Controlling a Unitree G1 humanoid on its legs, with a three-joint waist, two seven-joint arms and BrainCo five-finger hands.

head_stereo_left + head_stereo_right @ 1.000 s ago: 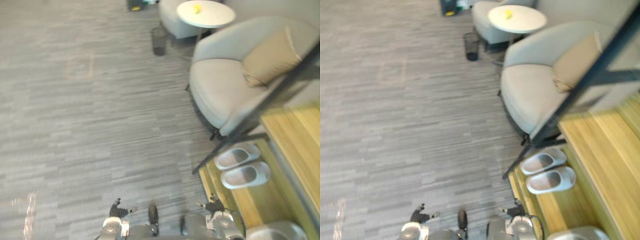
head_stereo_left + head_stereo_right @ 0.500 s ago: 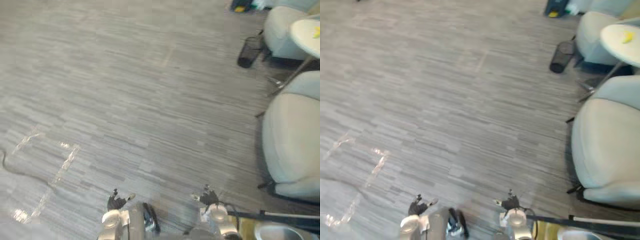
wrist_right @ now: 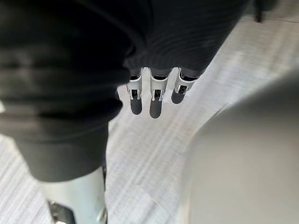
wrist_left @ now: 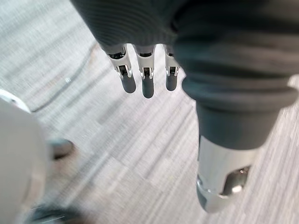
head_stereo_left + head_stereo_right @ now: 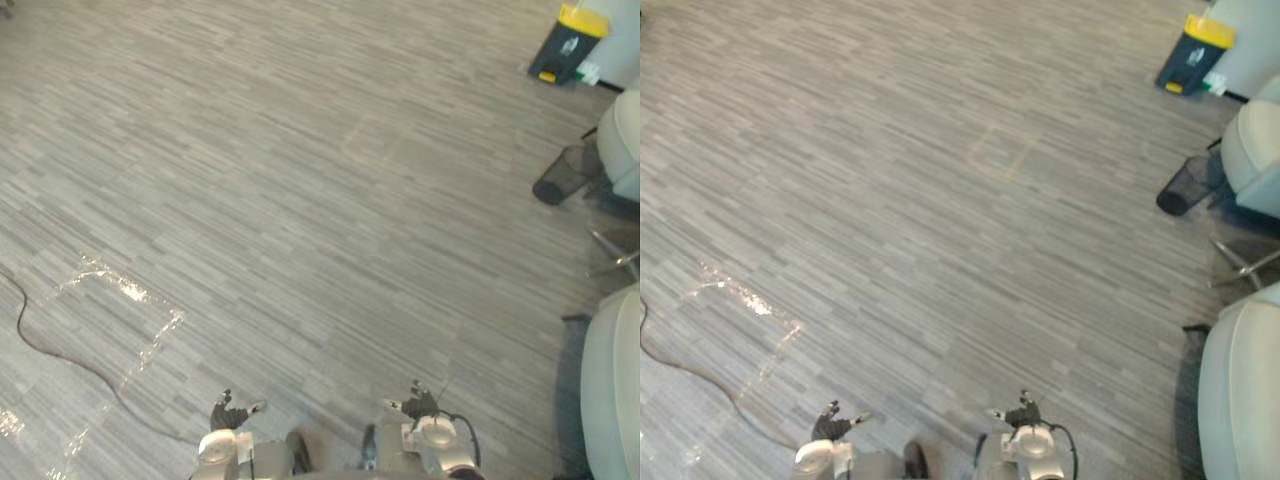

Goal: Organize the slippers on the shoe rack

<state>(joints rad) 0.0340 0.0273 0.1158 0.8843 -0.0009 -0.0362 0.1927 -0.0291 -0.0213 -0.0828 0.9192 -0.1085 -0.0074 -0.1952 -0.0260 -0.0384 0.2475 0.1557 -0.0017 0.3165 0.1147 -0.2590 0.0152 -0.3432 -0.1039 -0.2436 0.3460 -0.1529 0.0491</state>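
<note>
Where the slippers and the shoe rack are cannot be told, so nothing can be said of how they look. The robot's head looks down on a wide grey carpet (image 5: 300, 220) patterned in thin stripes.

The left hand (image 4: 147, 83) hangs low at the robot's left side, above the carpet. Its fingers are straight and side by side, with the thumb (image 4: 219, 182) standing apart from them. They touch and hold nothing. The right hand (image 3: 155, 100) hangs the same way at the robot's right side. Its fingers are straight and relaxed in a row, its thumb (image 3: 77, 200) is held apart, and only carpet lies beyond them.

Two containers stand far off at the right of the room. One is a dark bin with a yellow lid (image 5: 568, 42), upright, with the lid down so its inside is hidden. Nearer, and well apart from it, is a black mesh wastebasket (image 5: 560, 178). It stands just beside a pale grey armchair (image 5: 622, 140), and what is inside it cannot be made out.

A second pale grey armchair (image 5: 612, 385) fills the near right edge. Thin metal legs (image 5: 615, 250) show on the carpet between the two chairs.

On the carpet at the near left, strips of shiny clear tape (image 5: 125, 300) form a rough rectangle. Farther out, near the middle, is a faint square outline (image 5: 375, 145).
</note>
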